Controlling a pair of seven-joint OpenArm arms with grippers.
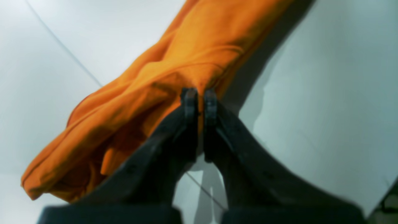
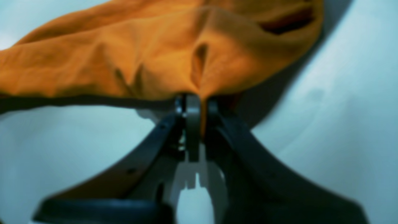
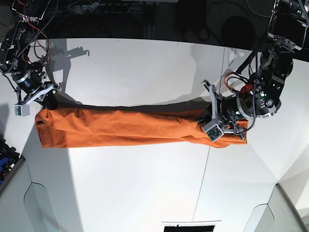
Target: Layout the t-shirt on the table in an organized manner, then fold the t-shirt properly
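The orange t-shirt (image 3: 125,126) is pulled into a long bunched band across the white table (image 3: 145,188), stretched between both grippers. In the base view my right gripper (image 3: 47,100) holds its left end and my left gripper (image 3: 206,123) holds it near its right end, where a short bit of cloth sticks out past the arm. In the left wrist view the left gripper (image 1: 200,95) is shut on a fold of the t-shirt (image 1: 174,62). Seen from the right wrist, the right gripper (image 2: 196,101) pinches an edge of the t-shirt (image 2: 124,56). No white tag shows.
A thin dark seam (image 3: 203,179) runs down the table right of centre. Dark clutter and cables (image 3: 145,14) lie beyond the far edge. The front corners of the table are cut off at an angle. A dark object (image 3: 188,226) sits at the front edge.
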